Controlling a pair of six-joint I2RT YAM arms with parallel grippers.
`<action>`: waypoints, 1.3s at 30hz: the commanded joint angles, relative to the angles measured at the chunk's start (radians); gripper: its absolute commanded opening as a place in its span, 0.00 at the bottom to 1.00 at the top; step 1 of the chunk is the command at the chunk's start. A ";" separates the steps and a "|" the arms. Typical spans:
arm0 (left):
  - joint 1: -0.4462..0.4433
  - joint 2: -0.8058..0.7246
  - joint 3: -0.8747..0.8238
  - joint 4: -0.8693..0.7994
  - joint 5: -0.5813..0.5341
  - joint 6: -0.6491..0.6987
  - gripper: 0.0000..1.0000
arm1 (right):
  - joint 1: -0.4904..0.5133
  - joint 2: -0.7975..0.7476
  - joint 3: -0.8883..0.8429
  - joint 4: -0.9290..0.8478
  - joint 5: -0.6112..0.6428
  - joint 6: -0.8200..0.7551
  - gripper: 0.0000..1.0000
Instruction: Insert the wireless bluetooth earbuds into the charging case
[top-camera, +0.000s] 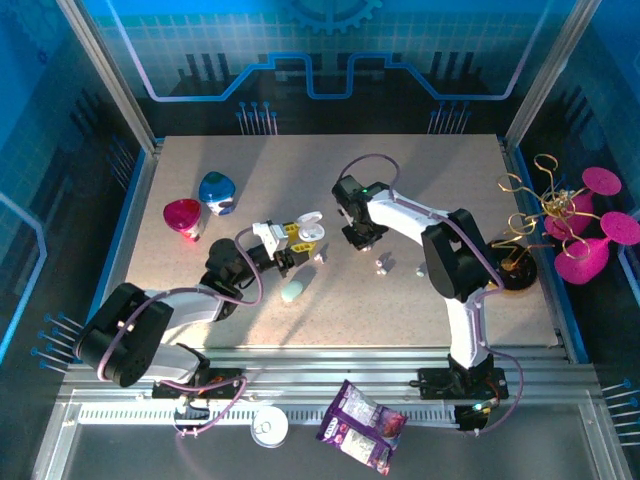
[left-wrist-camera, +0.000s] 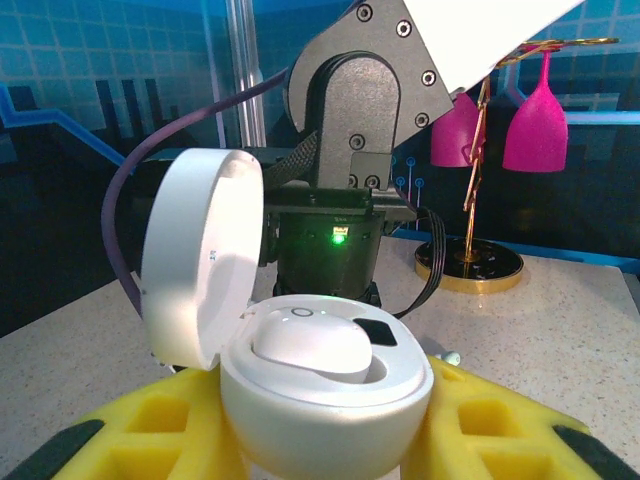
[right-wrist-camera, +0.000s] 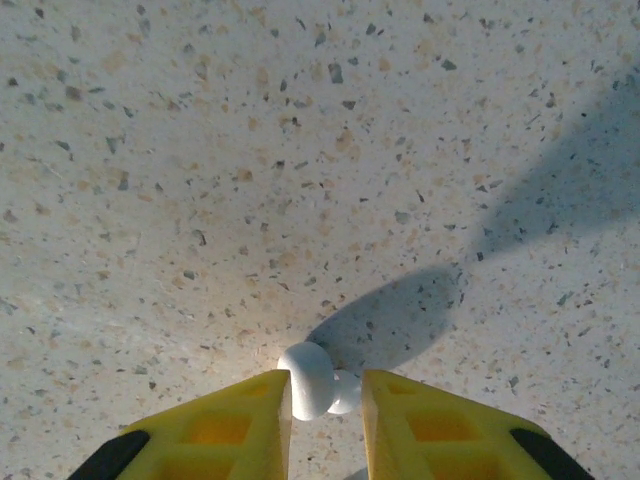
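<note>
My left gripper (top-camera: 297, 238) is shut on a white charging case (left-wrist-camera: 322, 405). Its lid (left-wrist-camera: 200, 255) stands open, hinged up to the left. One white earbud (left-wrist-camera: 312, 345) sits in the case, beside a dark empty slot (left-wrist-camera: 376, 331). In the top view the case (top-camera: 308, 229) is at mid-table. My right gripper (top-camera: 362, 238) points down at the table. Its yellow fingers (right-wrist-camera: 240, 420) are part open above a small white earbud (right-wrist-camera: 312, 380). Two more earbuds (top-camera: 381, 265) (top-camera: 418, 268) lie loose on the table to the right.
A mint case (top-camera: 296, 290) lies near the left gripper. A red object (top-camera: 183, 217) and a blue one (top-camera: 218, 192) stand at the back left. A gold rack with pink glasses (top-camera: 560, 220) stands on the table near the right edge. A snack bag (top-camera: 362, 425) and a white disc (top-camera: 270, 428) lie by the arm bases.
</note>
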 joint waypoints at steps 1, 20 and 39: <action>0.007 -0.027 -0.009 0.009 -0.009 0.024 0.34 | 0.022 0.030 0.041 -0.059 0.048 -0.011 0.24; 0.007 -0.020 -0.014 0.019 -0.018 0.027 0.34 | 0.064 0.101 0.099 -0.117 0.101 -0.005 0.24; 0.006 -0.014 -0.016 0.031 -0.019 0.026 0.34 | 0.060 0.147 0.125 -0.125 0.112 -0.014 0.22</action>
